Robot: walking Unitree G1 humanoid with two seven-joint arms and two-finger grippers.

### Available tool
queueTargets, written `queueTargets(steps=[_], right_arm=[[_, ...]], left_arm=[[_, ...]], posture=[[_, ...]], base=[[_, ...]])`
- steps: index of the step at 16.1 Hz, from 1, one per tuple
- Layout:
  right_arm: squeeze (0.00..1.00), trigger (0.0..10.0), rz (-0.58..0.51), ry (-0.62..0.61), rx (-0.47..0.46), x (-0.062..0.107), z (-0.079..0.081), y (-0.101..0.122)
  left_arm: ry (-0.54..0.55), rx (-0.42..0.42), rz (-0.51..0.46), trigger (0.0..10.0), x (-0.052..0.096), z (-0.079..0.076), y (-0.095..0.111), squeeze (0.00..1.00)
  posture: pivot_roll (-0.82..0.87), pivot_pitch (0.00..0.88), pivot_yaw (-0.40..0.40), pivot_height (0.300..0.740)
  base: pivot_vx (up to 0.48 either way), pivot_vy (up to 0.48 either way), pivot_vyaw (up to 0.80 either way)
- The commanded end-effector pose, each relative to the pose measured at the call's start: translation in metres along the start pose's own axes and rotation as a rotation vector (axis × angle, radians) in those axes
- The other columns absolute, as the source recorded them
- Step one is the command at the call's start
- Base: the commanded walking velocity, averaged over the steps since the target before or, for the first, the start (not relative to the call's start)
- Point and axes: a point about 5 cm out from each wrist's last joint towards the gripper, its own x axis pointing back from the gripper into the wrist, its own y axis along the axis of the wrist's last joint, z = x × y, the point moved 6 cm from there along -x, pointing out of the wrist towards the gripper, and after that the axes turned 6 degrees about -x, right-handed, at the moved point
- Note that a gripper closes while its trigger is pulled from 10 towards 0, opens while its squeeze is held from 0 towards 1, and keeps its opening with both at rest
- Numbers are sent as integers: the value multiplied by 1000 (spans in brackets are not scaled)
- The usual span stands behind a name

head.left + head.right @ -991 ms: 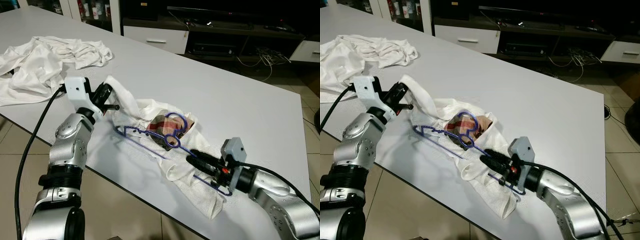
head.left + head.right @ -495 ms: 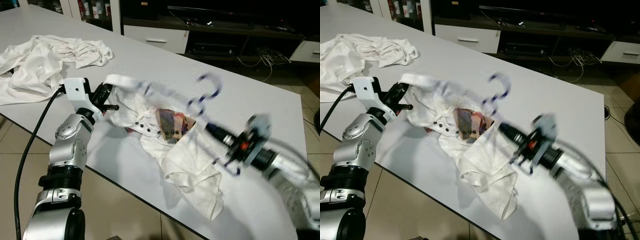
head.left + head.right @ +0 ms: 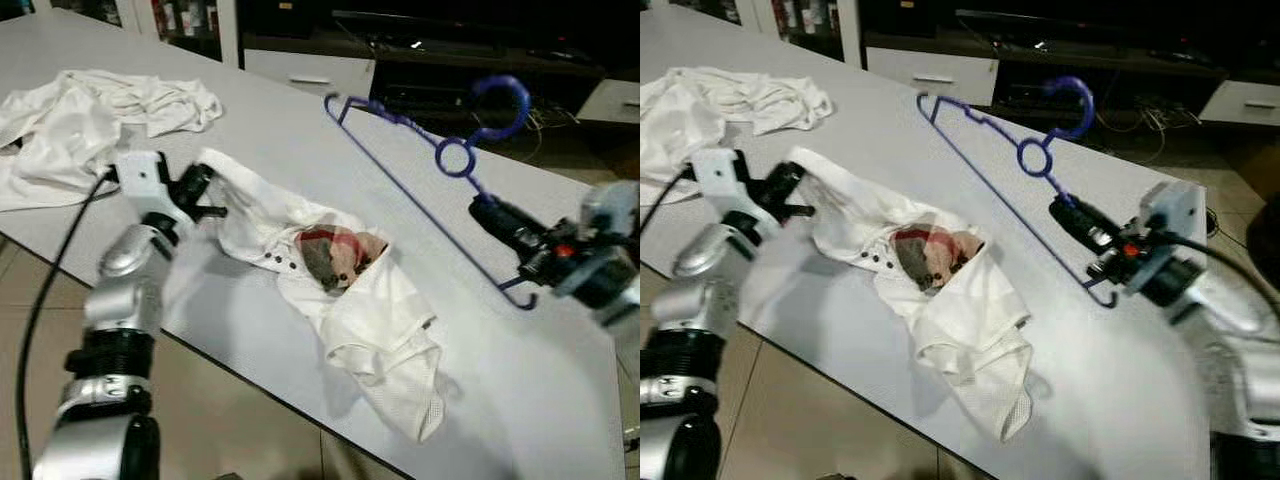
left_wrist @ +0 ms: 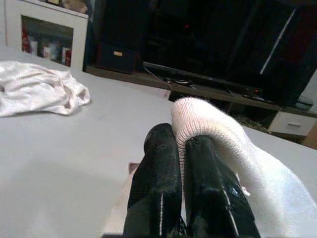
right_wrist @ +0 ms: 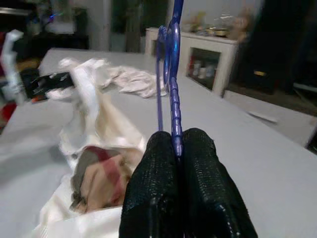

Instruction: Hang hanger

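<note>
Blue plastic hanger (image 3: 430, 165) lifted above the grey table (image 3: 300, 130), pinched in the closed fingers of the right gripper (image 3: 500, 222), apart from the white shirt (image 3: 340, 290) lying below, one edge of it clamped in the left gripper (image 3: 205, 195).

Two silver robot arms reach forward. The left gripper (image 3: 200, 190) sits low with its black fingers (image 4: 161, 163) pinched together on white cloth (image 4: 213, 129). The right gripper (image 3: 497, 215) is raised, fingers (image 5: 158, 163) clamped on a blue hanger (image 3: 420, 150).
</note>
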Motion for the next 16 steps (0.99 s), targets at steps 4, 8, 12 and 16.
queueTargets(steps=[4, 8, 12, 16], right_arm=[[0, 0, 55, 163, 116, -7, 23, 12], [0, 0, 82, 282, 152, -20, 49, 9], [0, 0, 146, 325, 170, -33, 69, -12], [0, 0, 243, 223, 205, -28, 48, -30]], left_arm=[[-91, -93, -66, 10000, 0, 4, 30, 0], [-254, -128, -117, 10000, 2, -18, 48, 0], [-373, -141, -131, 10000, 6, -42, 53, 0], [-414, -145, -121, 10000, 9, -51, 51, 0]], posture=[[5, 56, -69, 740], [25, 46, -68, 740], [23, 44, -59, 740], [22, 46, -59, 740]], base=[[0, 0, 0], [0, 0, 0], [0, 0, 0], [0, 0, 0]])
